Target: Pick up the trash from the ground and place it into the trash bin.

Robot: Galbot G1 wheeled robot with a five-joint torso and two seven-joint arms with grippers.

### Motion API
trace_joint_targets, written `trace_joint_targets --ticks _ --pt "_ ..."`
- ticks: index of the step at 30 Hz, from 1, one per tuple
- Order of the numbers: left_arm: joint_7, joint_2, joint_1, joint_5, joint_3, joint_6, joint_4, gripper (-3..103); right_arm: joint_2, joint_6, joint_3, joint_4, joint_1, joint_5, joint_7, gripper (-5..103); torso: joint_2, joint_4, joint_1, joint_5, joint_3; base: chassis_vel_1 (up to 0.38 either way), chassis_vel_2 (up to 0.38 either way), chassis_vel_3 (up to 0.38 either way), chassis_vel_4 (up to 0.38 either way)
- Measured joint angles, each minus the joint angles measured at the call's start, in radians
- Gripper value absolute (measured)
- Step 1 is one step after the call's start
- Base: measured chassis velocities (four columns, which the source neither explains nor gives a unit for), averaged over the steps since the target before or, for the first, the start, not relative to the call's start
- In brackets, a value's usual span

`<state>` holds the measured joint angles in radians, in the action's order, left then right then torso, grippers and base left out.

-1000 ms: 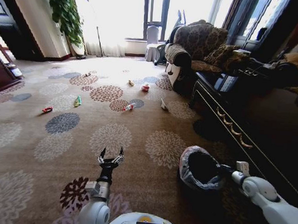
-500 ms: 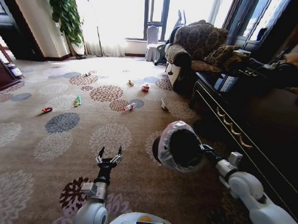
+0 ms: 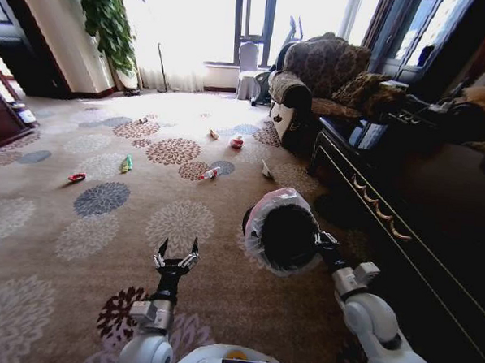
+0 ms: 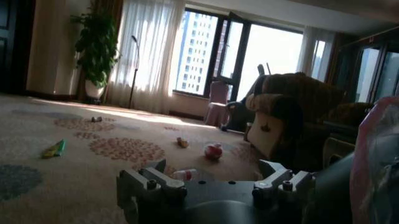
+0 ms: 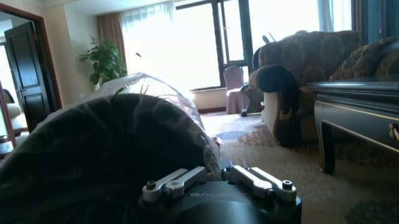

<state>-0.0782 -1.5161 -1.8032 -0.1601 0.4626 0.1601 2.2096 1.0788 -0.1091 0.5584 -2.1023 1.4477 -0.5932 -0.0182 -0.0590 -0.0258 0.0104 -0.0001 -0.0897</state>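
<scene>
Right gripper (image 3: 319, 240) clamped on the trash bin (image 3: 282, 231), lifted off the carpet (image 3: 52, 245) and tipped so its bagged mouth faces the robot. Left gripper (image 3: 177, 251) spread wide, empty, low beside the bin. To carry well — keep the bin level-ish and the grip firm so the liner stays on. Trash lies well beyond the bin: bottle (image 3: 209, 173), green wrapper (image 3: 126, 163), red wrapper (image 3: 77, 177). Sofa (image 3: 317, 76) and dark table (image 3: 405, 190) past the bin.
</scene>
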Motion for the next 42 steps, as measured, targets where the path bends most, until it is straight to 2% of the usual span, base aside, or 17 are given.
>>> trace_joint_targets --ticks 7,18,21,27,31,35,42 --pt "0.002 -0.003 0.003 0.006 -0.01 0.002 -0.006 97 -0.026 -0.023 0.004 -0.009 0.006 -0.002 0.0 0 0.0 0.0 0.0 0.0002 0.0 0.033 0.033 -0.029 -0.035" --pt "0.003 0.004 0.008 0.007 -0.015 0.001 -0.021 97 -0.023 -0.035 -0.018 0.025 -0.015 0.009 0.0 0 0.0 -0.0001 0.0 0.0003 0.0 0.187 0.192 -0.179 -0.196" --pt "0.003 0.004 0.008 0.007 -0.012 0.001 -0.022 97 -0.014 -0.02 -0.024 0.032 -0.014 0.01 0.0 0 0.0 -0.0001 0.0 -0.0007 0.0 0.249 0.271 -0.256 -0.251" --pt "0.003 0.002 0.007 0.006 -0.006 0.003 -0.024 97 -0.002 0.011 -0.024 0.025 -0.003 0.008 -0.001 0 0.0 -0.0002 0.0 -0.0005 0.0 0.162 0.17 -0.139 -0.156" --pt "0.003 -0.003 0.007 0.01 -0.014 0.004 -0.031 99 0.0 0.02 -0.016 0.004 0.014 0.014 0.0 0 0.0 0.0002 0.0 0.0008 0.0 -0.011 -0.016 0.009 0.022" --pt "0.004 -0.009 0.009 0.016 -0.023 0.005 -0.035 95 0.009 0.024 -0.017 -0.01 0.034 0.056 0.0 0 0.0 0.0003 0.0 0.0004 0.0 -0.03 -0.043 0.039 0.031" --pt "0.004 -0.006 0.008 0.016 -0.021 0.008 -0.035 97 0.019 0.027 -0.026 -0.026 0.045 0.07 0.0 0 0.0 -0.0002 0.0 -0.0001 0.0 -0.014 0.042 0.027 -0.029"
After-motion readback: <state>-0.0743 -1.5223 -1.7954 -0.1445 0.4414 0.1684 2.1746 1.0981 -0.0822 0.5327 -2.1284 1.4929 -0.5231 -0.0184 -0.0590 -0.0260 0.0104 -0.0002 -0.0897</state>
